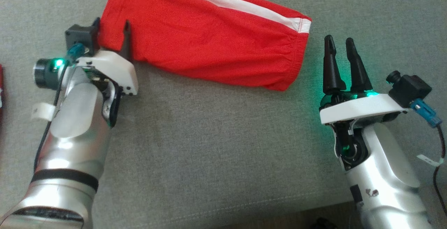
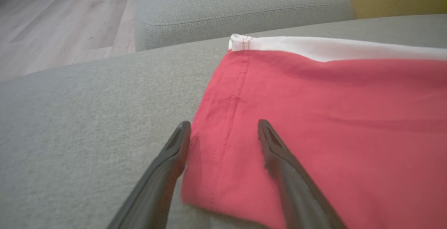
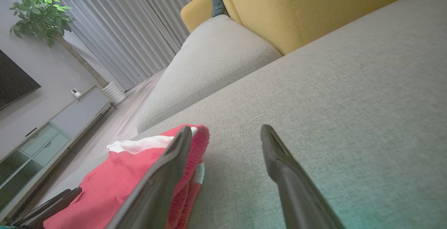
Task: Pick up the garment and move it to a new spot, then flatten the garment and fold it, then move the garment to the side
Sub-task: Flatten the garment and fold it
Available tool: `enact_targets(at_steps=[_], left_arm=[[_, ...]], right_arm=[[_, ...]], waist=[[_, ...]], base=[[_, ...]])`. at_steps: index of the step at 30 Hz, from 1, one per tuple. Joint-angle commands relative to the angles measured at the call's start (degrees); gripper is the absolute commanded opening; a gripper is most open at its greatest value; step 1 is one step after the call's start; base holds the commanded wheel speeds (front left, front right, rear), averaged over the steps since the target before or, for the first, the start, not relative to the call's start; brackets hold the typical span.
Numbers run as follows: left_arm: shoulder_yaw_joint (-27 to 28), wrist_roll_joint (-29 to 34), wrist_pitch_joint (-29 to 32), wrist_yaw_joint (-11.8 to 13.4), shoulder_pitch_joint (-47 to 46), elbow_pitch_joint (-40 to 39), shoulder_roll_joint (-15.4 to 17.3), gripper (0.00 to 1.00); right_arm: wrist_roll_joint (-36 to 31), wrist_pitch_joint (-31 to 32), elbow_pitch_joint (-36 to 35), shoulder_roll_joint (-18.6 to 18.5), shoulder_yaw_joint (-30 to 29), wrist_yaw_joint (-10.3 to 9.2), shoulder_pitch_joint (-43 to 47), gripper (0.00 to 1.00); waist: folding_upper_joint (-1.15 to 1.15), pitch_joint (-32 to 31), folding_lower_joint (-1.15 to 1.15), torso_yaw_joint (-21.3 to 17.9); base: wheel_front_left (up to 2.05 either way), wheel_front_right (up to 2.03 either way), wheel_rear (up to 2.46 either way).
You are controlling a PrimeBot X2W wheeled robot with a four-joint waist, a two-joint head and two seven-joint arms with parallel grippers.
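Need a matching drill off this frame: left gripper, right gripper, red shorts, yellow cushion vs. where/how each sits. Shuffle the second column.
Column 1
1. left gripper
2. right gripper
3. garment
4. yellow cushion

Column 2
A. upright at the back of the grey seat
B. open, over bare seat fabric just off the elastic waistband end
C. open, straddling the stitched hem edge
D. lying flat on the seat, white stripe along its far side

Pairs: 1-C, 2-B, 3-D, 4-A
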Motion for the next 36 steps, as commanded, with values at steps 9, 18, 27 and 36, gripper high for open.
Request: enact_targets(at_steps=[9, 18, 27, 36], left_arm=[[2.44, 0.02, 0.25, 0.5, -0.5, 3.77, 3.6, 1.0], [3.3, -2.92, 0.52, -1.3, -0.48, 11.77, 1.19, 0.0], [6.88, -6.84, -0.27, 0.77, 9.34, 4.27, -2.19, 0.0], [6.49, -6.92, -0.28, 2.72, 16.99, -3.76, -3.39, 0.45]], right_arm=[[0.59, -0.36, -1.69, 0.62, 2.55, 0.37, 0.84, 1.0], [0.85, -0.36, -0.22, 0.62, 2.18, 0.37, 2.17, 1.0], [-0.47, -0.36, 2.98, 0.62, 2.2, 0.37, 4.93, 1.0], [-0.31, -0.36, 4.84, 0.62, 4.71, 0.37, 5.45, 1.0]], waist=[[0.0, 0.5, 0.0, -1.54], [0.0, -2.82, 0.0, -0.8], [0.0, -9.63, 0.0, 4.55], [0.0, -11.45, 0.0, 9.21]], base=[[0.0, 0.0, 0.0], [0.0, 0.0, 0.0], [0.0, 0.0, 0.0], [0.0, 0.0, 0.0]])
